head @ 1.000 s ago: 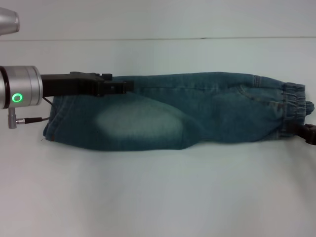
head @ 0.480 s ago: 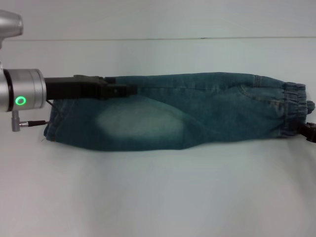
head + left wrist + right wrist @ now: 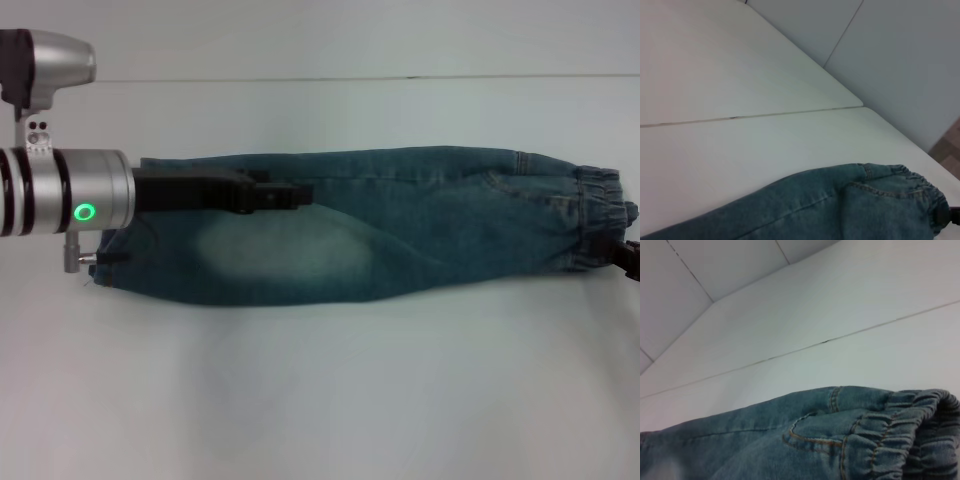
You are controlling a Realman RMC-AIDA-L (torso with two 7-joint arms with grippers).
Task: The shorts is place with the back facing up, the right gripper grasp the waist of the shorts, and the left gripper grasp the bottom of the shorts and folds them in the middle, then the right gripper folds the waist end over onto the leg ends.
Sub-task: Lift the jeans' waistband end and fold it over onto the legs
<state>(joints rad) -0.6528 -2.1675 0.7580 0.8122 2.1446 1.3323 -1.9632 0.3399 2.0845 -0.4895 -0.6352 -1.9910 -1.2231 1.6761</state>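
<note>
In the head view the shorts (image 3: 370,235) lay folded lengthwise on the white table (image 3: 320,390), long axis across it, waist at the robot's right. The left gripper (image 3: 290,193), fingers pressed together, hung over the leg end; it could snag and unfold the denim. The right gripper (image 3: 630,258) barely showed at the waistband, its fingers impossible to judge. The left wrist view showed the waistband far off. The right wrist view showed gathered elastic close; a shallow grip might slip.

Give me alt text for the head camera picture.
Blue-green faded denim shorts, folded lengthwise, lie across a white table, elastic waist on the right. The left black two-finger end effector reaches over the leg end from a silver wrist.
</note>
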